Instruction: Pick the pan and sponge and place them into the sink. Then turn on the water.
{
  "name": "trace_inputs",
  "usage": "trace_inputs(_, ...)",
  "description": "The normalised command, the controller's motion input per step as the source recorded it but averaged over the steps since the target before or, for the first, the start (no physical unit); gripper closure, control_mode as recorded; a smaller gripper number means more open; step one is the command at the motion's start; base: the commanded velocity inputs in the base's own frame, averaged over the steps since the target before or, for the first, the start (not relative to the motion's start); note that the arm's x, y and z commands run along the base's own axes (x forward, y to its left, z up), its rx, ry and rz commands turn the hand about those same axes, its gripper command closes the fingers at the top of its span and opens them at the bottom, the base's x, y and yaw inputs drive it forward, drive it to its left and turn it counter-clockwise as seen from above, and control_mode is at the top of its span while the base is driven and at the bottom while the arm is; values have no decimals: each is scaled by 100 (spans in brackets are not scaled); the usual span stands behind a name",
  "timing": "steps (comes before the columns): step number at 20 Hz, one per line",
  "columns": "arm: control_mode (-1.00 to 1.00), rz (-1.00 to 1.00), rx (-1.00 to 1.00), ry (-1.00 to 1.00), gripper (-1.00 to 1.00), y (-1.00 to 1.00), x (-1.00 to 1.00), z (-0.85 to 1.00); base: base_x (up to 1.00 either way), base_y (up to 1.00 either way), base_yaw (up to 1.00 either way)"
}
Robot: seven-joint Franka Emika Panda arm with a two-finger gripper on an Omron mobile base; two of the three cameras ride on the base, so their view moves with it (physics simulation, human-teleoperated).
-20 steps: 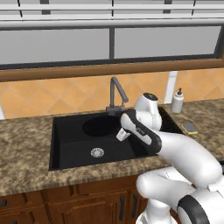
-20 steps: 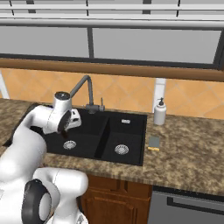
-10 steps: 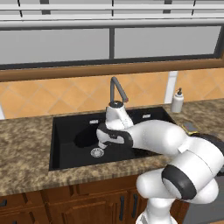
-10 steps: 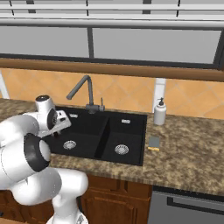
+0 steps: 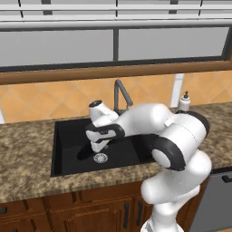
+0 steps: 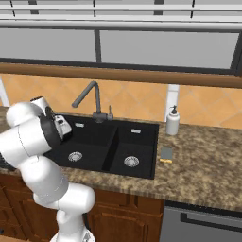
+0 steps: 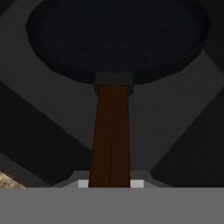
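The arm reaches low over the large left basin of the sink (image 5: 68,154), and its jaws are clenched on the pan's handle. In the hand view the pan (image 7: 116,37) hangs straight ahead of the hand, a round black dish with its brown handle (image 7: 110,140) running back down between the finger tips; dark basin walls lie beneath it. From the left base view the gripper (image 5: 97,146) sits just above the round silver drain (image 5: 100,157), with the gooseneck faucet (image 5: 121,93) rising behind the forearm. In the right base view the hand is tucked behind the robot's own shoulder at the left edge of the sink (image 6: 142,163). The sponge (image 6: 166,154) lies flat on the granite surface (image 6: 208,170) just to the right of the smaller basin, near the white soap dispenser (image 6: 173,122) and apart from it.
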Motion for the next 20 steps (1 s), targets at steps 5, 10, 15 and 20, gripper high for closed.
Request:
trace_inputs(5,-100,0,-12,0,100,21,17,-32,0,0,0)
trace_inputs(10,-100,0,0,-6,100,31,17,-20,0,0,0)
trace_inputs(15,-100,0,0,-2,100,22,28,-16,0,0,0)
trace_inputs(20,-100,0,0,0,100,13,26,-45,0,0,0)
